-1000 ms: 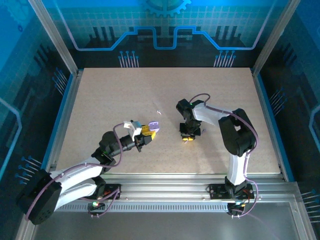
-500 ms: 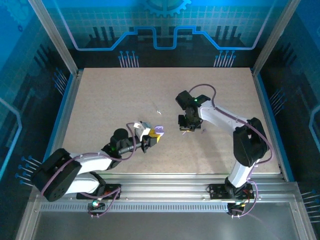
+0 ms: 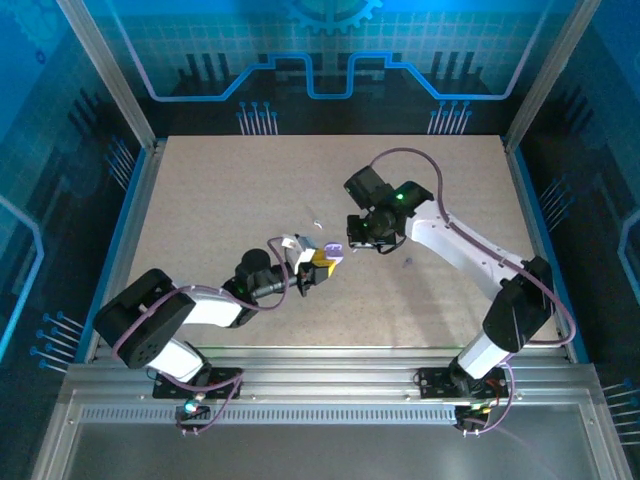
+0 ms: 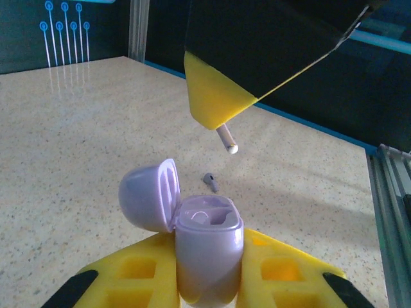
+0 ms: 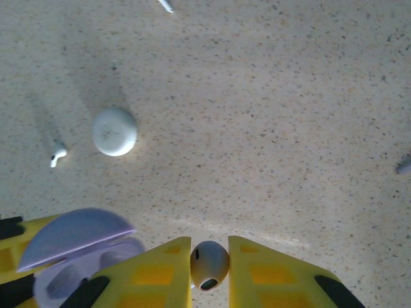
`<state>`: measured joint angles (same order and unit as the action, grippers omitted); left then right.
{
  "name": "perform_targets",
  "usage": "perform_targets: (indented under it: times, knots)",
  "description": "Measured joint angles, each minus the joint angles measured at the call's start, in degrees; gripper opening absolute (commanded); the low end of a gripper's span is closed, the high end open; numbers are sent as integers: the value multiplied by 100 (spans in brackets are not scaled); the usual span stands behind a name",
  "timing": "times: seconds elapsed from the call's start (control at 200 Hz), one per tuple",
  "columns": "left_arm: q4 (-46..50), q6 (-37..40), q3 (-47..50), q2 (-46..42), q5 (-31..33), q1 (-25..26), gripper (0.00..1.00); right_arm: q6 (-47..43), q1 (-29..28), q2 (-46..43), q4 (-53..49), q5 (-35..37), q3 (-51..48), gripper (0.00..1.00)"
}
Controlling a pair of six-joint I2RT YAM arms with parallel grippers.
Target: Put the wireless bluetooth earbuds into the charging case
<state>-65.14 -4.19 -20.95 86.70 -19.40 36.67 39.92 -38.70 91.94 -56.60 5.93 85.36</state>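
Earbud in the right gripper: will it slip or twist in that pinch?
Probably slippery: the earbud looks glossy and rounded, pinched at its bulb by the right gripper, so it may pivot. Likely light; its thin stem hangs free and could snag the charging case rim.

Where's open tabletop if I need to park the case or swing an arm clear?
Bare: the table's far-left stretch by the left rail, and its far-right corner beyond the right arm. Crowded: the centre, where the left gripper holding the charging case meets the right gripper holding an earbud, with a white puck and loose bits nearby.
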Motion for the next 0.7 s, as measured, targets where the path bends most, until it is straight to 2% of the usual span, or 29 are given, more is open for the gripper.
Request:
perform_targets:
  times: [0.7]
  knots:
    - [-291, -44, -76, 4, -105, 26, 20, 13, -708, -46, 120, 459, 326, 17]
